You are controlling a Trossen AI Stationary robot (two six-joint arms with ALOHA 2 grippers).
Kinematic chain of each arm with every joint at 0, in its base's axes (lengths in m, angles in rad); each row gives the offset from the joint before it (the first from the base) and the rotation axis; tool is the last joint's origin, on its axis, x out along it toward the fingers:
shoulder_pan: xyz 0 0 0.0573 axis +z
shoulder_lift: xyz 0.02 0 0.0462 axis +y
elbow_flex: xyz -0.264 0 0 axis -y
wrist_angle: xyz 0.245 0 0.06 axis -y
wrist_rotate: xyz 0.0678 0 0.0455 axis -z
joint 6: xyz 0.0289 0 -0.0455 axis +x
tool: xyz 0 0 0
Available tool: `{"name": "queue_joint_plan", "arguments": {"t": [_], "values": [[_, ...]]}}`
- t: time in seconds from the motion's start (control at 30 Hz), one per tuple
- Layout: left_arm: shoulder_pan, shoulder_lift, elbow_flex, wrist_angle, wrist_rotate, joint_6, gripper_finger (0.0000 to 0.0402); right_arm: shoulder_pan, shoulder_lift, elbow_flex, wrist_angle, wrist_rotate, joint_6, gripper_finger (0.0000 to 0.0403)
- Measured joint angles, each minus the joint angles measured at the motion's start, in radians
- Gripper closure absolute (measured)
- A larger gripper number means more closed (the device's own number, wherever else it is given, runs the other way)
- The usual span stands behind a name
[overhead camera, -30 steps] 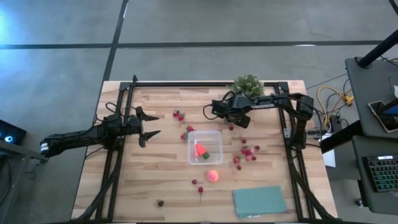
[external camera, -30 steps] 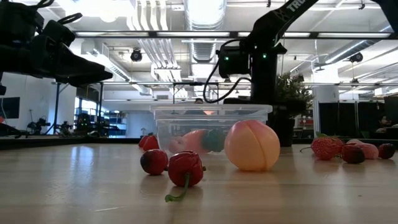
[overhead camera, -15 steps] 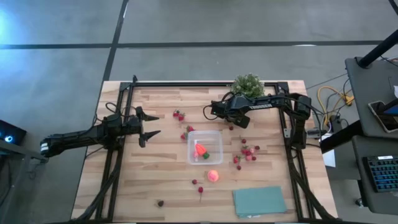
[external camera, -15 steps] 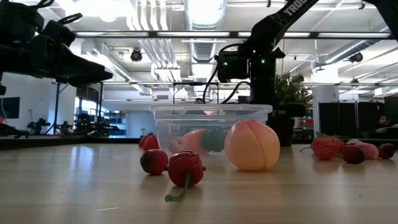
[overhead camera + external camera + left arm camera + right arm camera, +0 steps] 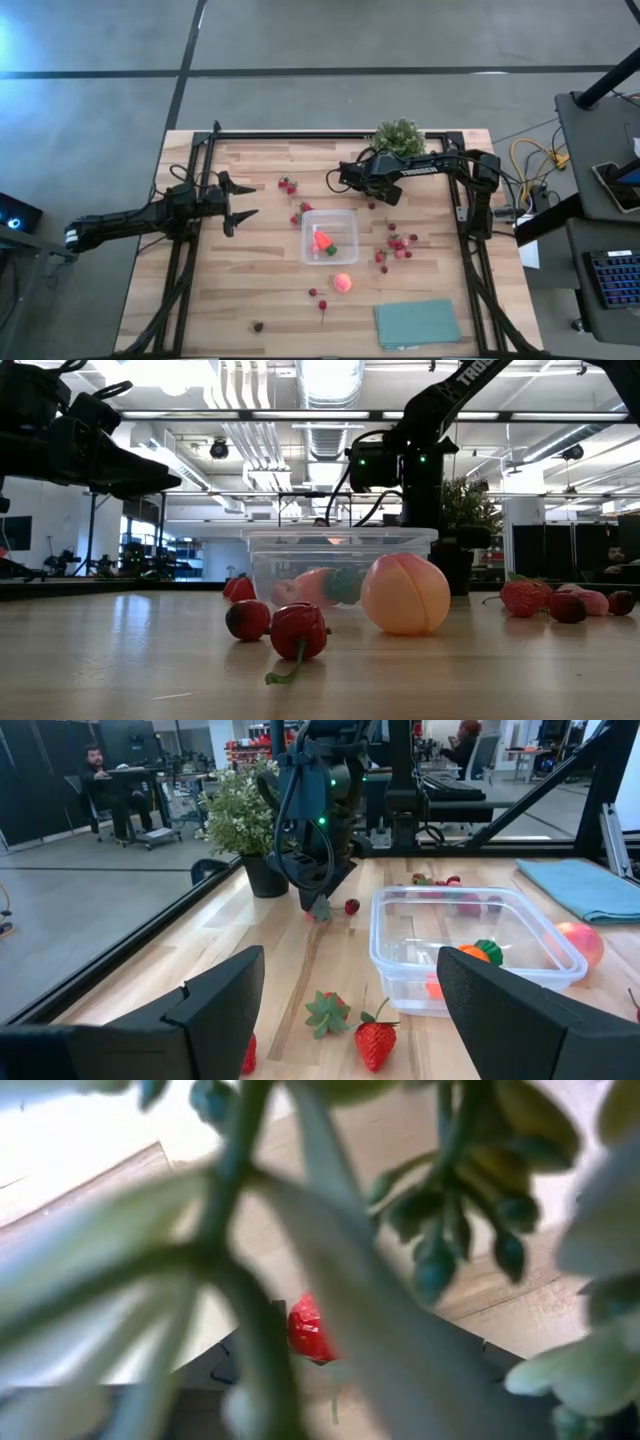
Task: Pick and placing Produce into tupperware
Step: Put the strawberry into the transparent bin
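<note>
Looking down on the wooden desk point(image 5: 250, 290), I see the clear square plastic tupperware point(image 5: 330, 236) at its middle. Inside it lies an orange-red piece with a green end point(image 5: 322, 243), its long axis diagonal, green end towards the peach-like ball point(image 5: 342, 283). My right claw point(image 5: 318, 905) sits low over a small red strawberry point(image 5: 307, 1331) near the potted plant point(image 5: 398, 136); leaves hide its fingers, so I cannot tell its grip. My left claw point(image 5: 238, 202) hangs spread wide, empty.

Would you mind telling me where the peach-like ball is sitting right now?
In the high view the peach-like ball lies on the table just outside the near edge of the clear tupperware, with the teal cloth off to its right.
</note>
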Motion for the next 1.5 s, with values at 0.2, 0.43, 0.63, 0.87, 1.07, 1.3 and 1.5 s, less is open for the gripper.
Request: {"name": "queue_joint_plan", "arguments": {"t": [0.2,0.43,0.63,0.87,1.07,1.3,1.5], "values": [[0.000,0.000,0.000,0.000,0.000,0.000,0.0119,0.000,0.000,0.000,0.001,0.001,-0.029,0.0257],[0.000,0.000,0.000,0.000,0.000,0.000,0.0119,0.005,-0.001,0.000,0.001,0.003,-0.030,0.0275],[0.000,0.000,0.000,0.000,0.000,0.000,0.0119,0.049,-0.008,0.005,-0.005,0.001,-0.029,0.0271],[0.000,0.000,0.000,0.000,0.000,0.000,0.0119,0.130,-0.010,0.104,-0.049,0.063,-0.027,0.0269],[0.000,0.000,0.000,0.000,0.000,0.000,0.0119,0.178,-0.011,0.253,-0.182,0.177,-0.103,0.0269],[0.000,0.000,0.000,0.000,0.000,0.000,0.0119,0.268,-0.013,0.426,-0.131,0.164,-0.405,0.0268],[0.000,0.000,0.000,0.000,0.000,0.000,0.0119,0.310,-0.014,0.474,-0.122,0.049,-0.375,0.0268]]}}
